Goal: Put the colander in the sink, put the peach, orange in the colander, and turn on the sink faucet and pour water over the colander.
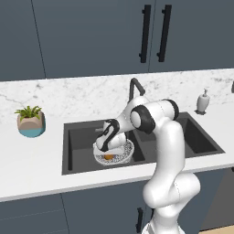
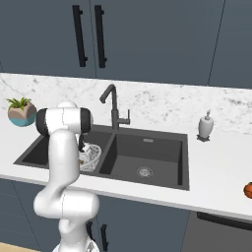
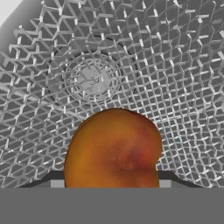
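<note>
Pincer (image 1: 109,145) down inside the colander (image 1: 123,153), its fingers hidden by the fruit in the hand view, so I cannot tell whether they clamp it or stand apart. That fruit, yellow-orange with a reddish blush, fills the lower middle of the hand view right at the pincer; I take it for the peach (image 3: 113,151), and it sits over the white mesh of the colander, whose round bottom centre shows just beyond it.

From the left base view the white arm (image 1: 167,151) bends over the bench (image 1: 32,160) edge and reaches down into the left basin of the sink (image 1: 82,132), where the colander rests on the dark floor of the basin. A bit of orange fruit peeks out under the hand there. The right basin lies bare, its round metal drain (image 2: 143,172) showing in the right base view.

Behind the sink the sink faucet (image 2: 114,106) stands tall and black, its spout bent over toward the basins. A white soap dispenser (image 2: 205,126) stands on the bench to the right of the sink, and a small potted plant (image 1: 30,121) to the left. Far right on the bench, at the edge of the right base view, sits the orange (image 2: 248,190), well apart from the sink.

The bench is white, backed by a marbled white wall (image 1: 68,93), with dark blue-grey cabinets (image 1: 91,36) above bearing black handles (image 1: 145,34).
</note>
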